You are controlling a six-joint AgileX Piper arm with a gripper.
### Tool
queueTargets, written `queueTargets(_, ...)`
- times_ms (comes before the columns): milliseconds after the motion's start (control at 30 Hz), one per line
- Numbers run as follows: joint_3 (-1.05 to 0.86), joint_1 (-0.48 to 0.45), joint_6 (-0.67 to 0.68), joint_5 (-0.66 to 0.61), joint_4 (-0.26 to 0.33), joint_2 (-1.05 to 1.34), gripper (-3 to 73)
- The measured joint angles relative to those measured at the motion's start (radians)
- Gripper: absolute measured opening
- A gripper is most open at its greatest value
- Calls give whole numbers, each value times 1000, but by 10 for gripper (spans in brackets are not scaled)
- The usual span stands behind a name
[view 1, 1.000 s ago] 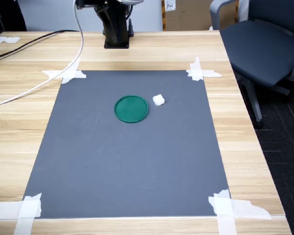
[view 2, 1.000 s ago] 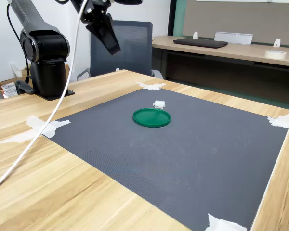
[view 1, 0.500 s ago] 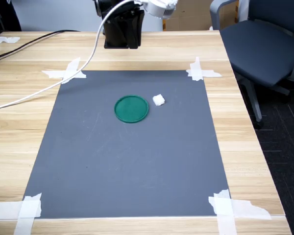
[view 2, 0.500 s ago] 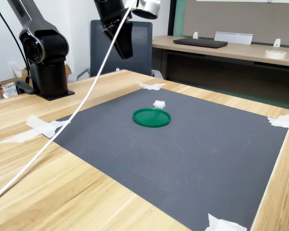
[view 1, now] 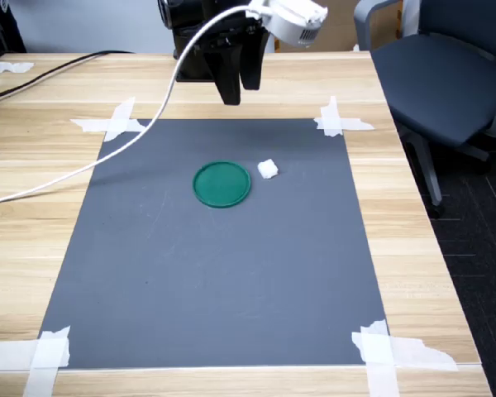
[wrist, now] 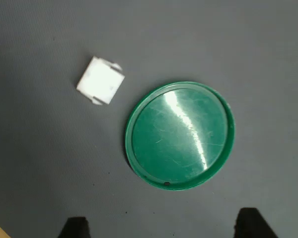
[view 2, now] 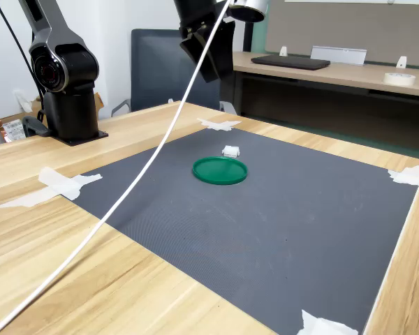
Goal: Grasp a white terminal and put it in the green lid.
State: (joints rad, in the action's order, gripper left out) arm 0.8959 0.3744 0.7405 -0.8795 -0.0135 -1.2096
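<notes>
Grey matting covered the bench (view 1: 33,165). The gripper (view 1: 240,87), jaws apart and empty, had swung out above it over the last second. The white terminal (view 1: 268,169) lay just beside the green lid (view 1: 221,184), not yet grasped.

Terminal (view 1: 268,169) and lid (view 1: 222,184) side by side on the grey mat, apart.

The lid is a flat round dark-green disc with a low raised rim, lying open side up near the middle of the mat; its glossy floor shows fine scratches and a streak of glare in the wrist view (wrist: 180,135), and nothing lies in it. The terminal is a tiny white, roughly cube-shaped block with small tabs at its edges (wrist: 100,81), far smaller than the lid. It sits just beside the lid's rim without touching it, on the first exterior view's right and just behind the lid in the second exterior view (view 2: 230,150).
</notes>
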Motion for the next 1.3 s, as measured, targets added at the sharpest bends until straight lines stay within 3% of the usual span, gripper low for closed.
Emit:
queueTargets(167,1,0,102,-41,-3,-85,567)
queueTargets(633,3,0,390,-1,31,-218,567)
queueTargets(800,3,7,362,22,38,-244,567)
queueTargets(1033,5,84,236,46,-11,-298,565)
queueTargets(1300,5,89,239,116,-17,-362,565)
